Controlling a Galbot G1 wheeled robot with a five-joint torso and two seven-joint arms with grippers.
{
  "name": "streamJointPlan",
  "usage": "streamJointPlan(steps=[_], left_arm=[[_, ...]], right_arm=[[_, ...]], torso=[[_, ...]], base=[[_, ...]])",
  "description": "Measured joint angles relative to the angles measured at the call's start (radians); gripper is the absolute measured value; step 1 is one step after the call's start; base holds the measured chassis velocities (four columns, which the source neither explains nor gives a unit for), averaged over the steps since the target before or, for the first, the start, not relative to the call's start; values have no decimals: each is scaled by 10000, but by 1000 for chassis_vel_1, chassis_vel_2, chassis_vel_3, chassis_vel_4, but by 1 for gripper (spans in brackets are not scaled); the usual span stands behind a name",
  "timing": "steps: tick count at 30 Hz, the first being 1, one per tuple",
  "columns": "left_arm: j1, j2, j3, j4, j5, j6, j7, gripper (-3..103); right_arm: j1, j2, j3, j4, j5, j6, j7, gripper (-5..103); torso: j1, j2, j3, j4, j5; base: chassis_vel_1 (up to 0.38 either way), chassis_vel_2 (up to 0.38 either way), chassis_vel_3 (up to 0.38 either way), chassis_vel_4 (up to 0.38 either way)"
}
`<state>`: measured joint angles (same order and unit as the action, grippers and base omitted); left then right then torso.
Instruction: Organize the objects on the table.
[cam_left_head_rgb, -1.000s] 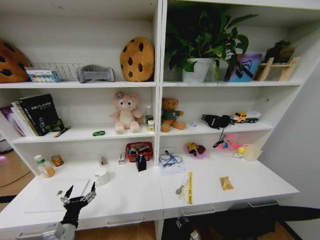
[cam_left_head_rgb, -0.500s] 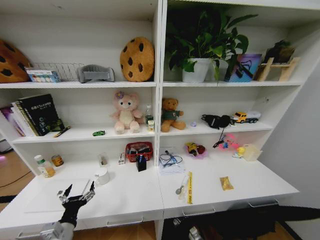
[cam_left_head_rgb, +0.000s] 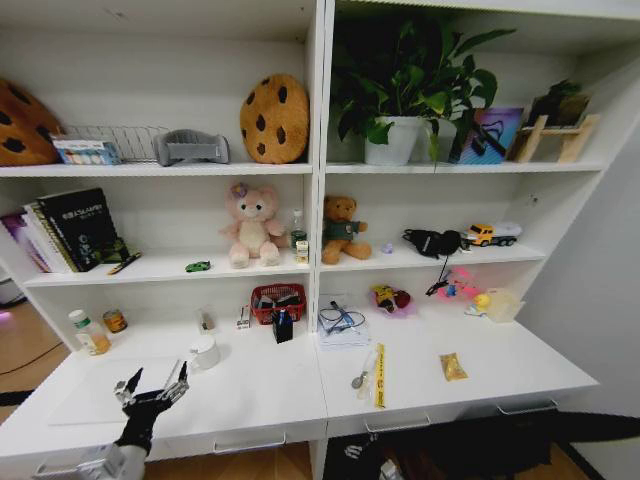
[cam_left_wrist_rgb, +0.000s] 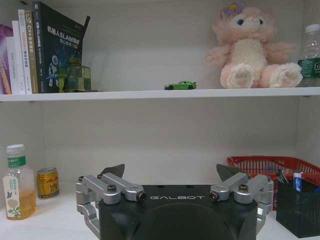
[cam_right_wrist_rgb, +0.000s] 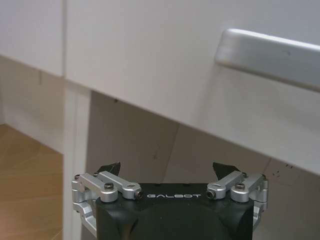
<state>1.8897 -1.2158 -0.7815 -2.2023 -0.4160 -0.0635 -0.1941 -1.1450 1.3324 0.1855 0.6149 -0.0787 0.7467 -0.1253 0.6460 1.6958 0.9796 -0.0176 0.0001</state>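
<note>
My left gripper (cam_left_head_rgb: 152, 384) (cam_left_wrist_rgb: 170, 172) hovers open over the front left of the white table (cam_left_head_rgb: 262, 388), above the flat white board (cam_left_head_rgb: 95, 395). It holds nothing. A tiny green toy car (cam_left_head_rgb: 197, 266) (cam_left_wrist_rgb: 180, 85) sits on the shelf above, beside a dark pen (cam_left_head_rgb: 124, 263). A small can (cam_left_head_rgb: 115, 320) (cam_left_wrist_rgb: 48, 182) stands at the back left. The yellow flat strip (cam_left_head_rgb: 379, 375) and the gold snack packet (cam_left_head_rgb: 452, 367) lie on the right half. My right gripper (cam_right_wrist_rgb: 167, 167) is open and empty below the desk front, under a drawer handle (cam_right_wrist_rgb: 270, 55).
A bottle (cam_left_head_rgb: 90, 333) (cam_left_wrist_rgb: 17, 182), a white cup (cam_left_head_rgb: 204, 351), a black pen holder (cam_left_head_rgb: 282, 326) and a red basket (cam_left_head_rgb: 278, 300) stand near the left gripper. A cable bundle (cam_left_head_rgb: 343, 322) and toys (cam_left_head_rgb: 392, 299) lie at the back right. Shelves carry books, plush bears and a plant.
The left gripper has barely moved and stays open. Nothing on the table has moved.
</note>
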Motion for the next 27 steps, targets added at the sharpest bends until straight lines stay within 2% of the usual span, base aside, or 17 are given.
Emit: streamJointPlan(steps=[6, 8, 14, 17, 19, 22, 27], left_arm=[[-28, 45, 7, 71, 1, -16, 2, 100], [-44, 38, 13, 91, 4, -28, 6, 100], [-65, -53, 86, 70, 41, -31, 6, 100], [-58, -123, 93, 49, 64, -41, -11, 100], [-44, -179, 104, 2, 79, -45, -43, 100], [-12, -255, 141, -60, 119, -45, -55, 100], [28, -358, 152, -110, 156, -49, -57, 100]], right_arm=[[-1100, -413, -32, 1007, -21, 142, -204, 100], [-1749, -617, 13, 1757, -7, 211, -504, 100], [-2464, -930, 159, 2960, 5, 294, -754, 100], [-2859, -1219, 280, 3813, 295, 296, -886, 100], [-3193, -1498, 484, 4706, 834, 344, -1410, 100], [-3490, -1846, 622, 5636, 1165, 191, -1758, 100], [-4148, -2190, 712, 7041, 1329, -75, -2017, 100]], torso=[[0, 1, 0, 0, -1], [-1, 1, 0, -3, 1], [-1, 1, 0, -1, 3], [0, 1, 0, 1, -2], [0, 1, -1, -1, -1], [0, 1, -1, 2, -5], [0, 1, 0, 0, -2]], base=[[0, 0, 0, 0], [0, 0, 0, 0], [0, 0, 0, 0], [0, 0, 0, 0], [0, 0, 0, 0], [0, 0, 0, 0], [0, 0, 0, 0]])
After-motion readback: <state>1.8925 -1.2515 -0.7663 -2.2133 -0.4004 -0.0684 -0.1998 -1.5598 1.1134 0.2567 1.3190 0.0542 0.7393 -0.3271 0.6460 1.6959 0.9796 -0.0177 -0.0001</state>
